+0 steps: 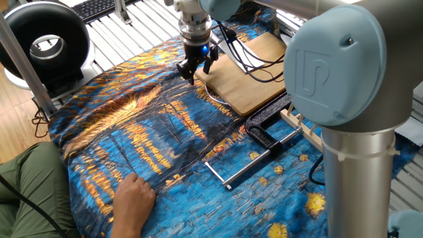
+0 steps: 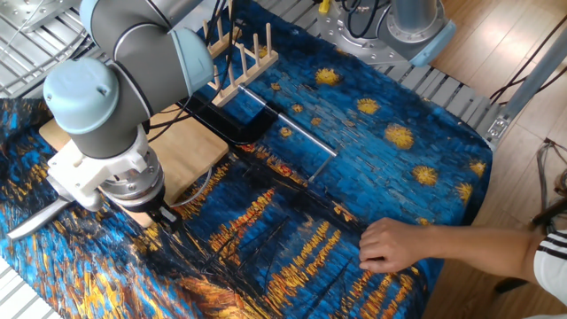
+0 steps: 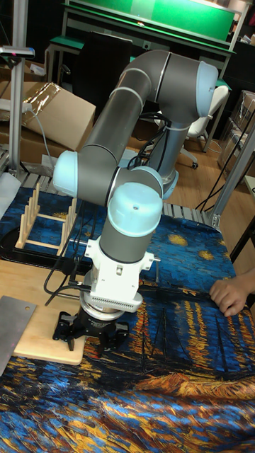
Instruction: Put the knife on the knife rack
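The knife (image 3: 14, 323), a broad grey blade with a small hole in one corner, lies flat at the left end of the cutting board (image 3: 39, 294). In the other fixed view the knife (image 2: 35, 220) pokes out to the left of the wrist. My gripper (image 3: 89, 335) hangs low at the board's front edge, to the right of the knife, open with nothing between its fingers. The gripper (image 1: 194, 68) points down over the cloth, and the gripper (image 2: 166, 218) shows its body and fingers under the wrist. The knife rack (image 2: 239, 53) of light wood stands beyond the board; the knife rack (image 3: 44, 224) is at the back left.
A black clamp (image 1: 263, 135) with a long silver rod lies between board and rack. A person's hand (image 1: 135, 196) rests on the painted cloth at the table's right side. Cables trail across the cutting board (image 1: 254, 76). My arm's big elbow joint blocks much of one fixed view.
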